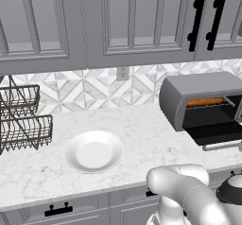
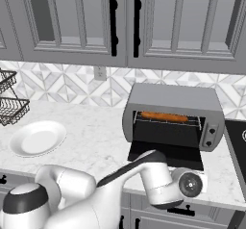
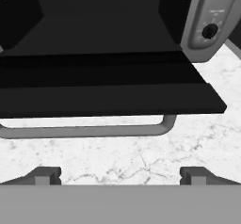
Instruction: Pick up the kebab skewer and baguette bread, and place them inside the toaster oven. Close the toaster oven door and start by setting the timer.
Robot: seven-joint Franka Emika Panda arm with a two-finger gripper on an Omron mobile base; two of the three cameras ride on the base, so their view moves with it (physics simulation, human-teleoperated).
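The gripper (image 3: 120,175) sits closest, its 2 tips spread wide with nothing between them, low over the marble counter (image 3: 141,162) just in front of the door (image 3: 108,98). The door lies folded down flat, and its silver handle (image 3: 89,131) runs across just beyond the tips. That placement suits a lift from under the handle or the door's front edge, which I judge to be the step in hand: swinging the door up to shut it.

The oven (image 2: 173,115) stands open at the right end of the counter. The baguette (image 2: 164,116) lies lengthwise on the wire rack (image 2: 167,122) inside, so it is already loaded. A trace of dark red at the top edge of the hand view may be the skewer, but it is too cropped to be sure. The plate (image 1: 93,152) to the left holds nothing, which fits both foods having been moved. The timer knob (image 3: 209,31) on the right-hand panel remains to be turned after the door closes.
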